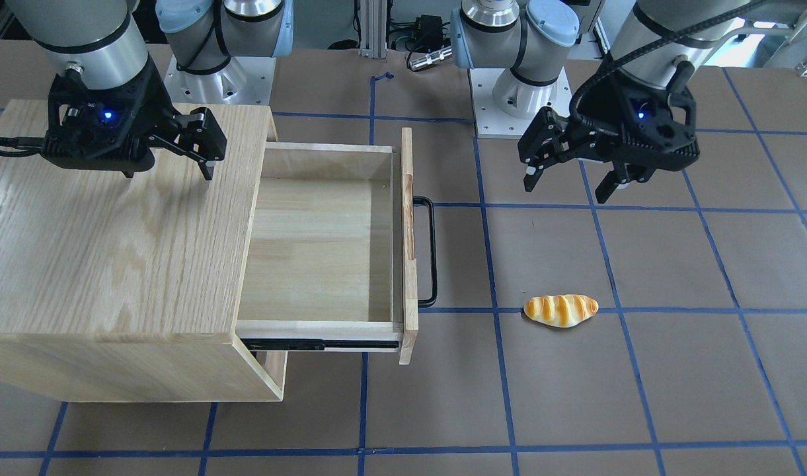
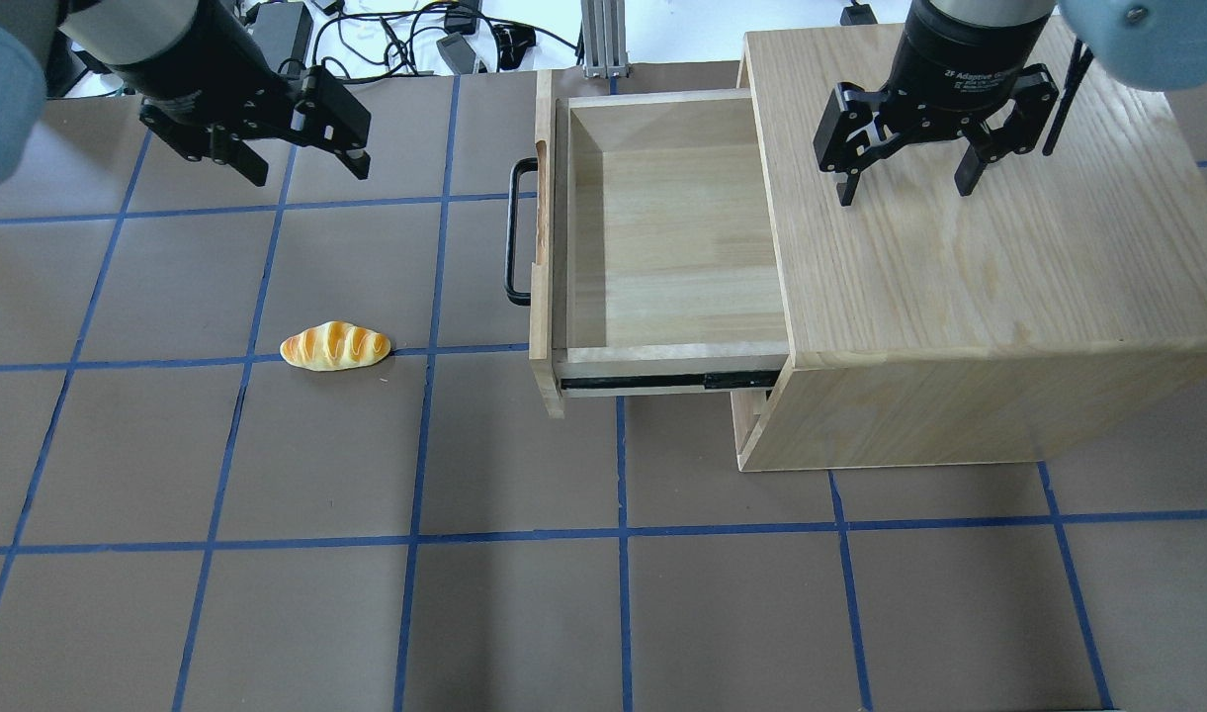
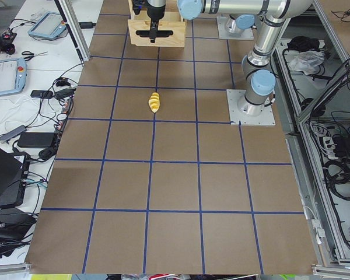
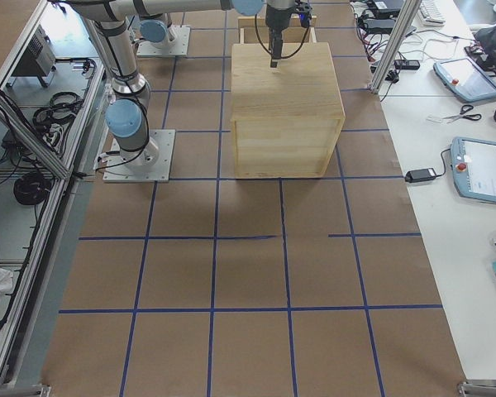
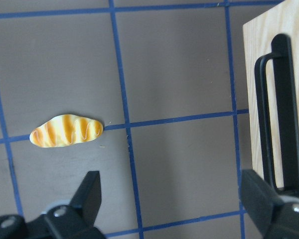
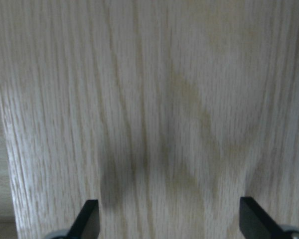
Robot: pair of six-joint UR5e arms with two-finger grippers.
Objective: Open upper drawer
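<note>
The upper drawer (image 1: 317,244) stands pulled far out of the oak cabinet (image 1: 112,251), and I see nothing inside it. Its black bar handle (image 1: 431,251) faces the middle of the table, and a black slide rail shows along its side. It also shows in the overhead view (image 2: 662,247). My left gripper (image 2: 308,173) is open and empty, hovering over the table well clear of the handle (image 5: 284,109). My right gripper (image 2: 905,193) is open and empty just above the cabinet top (image 6: 154,99).
A toy bread roll (image 1: 560,310) lies on the brown mat beyond the handle, also in the left wrist view (image 5: 66,131). A lower compartment shows under the open drawer. The arm bases stand at the table's robot side.
</note>
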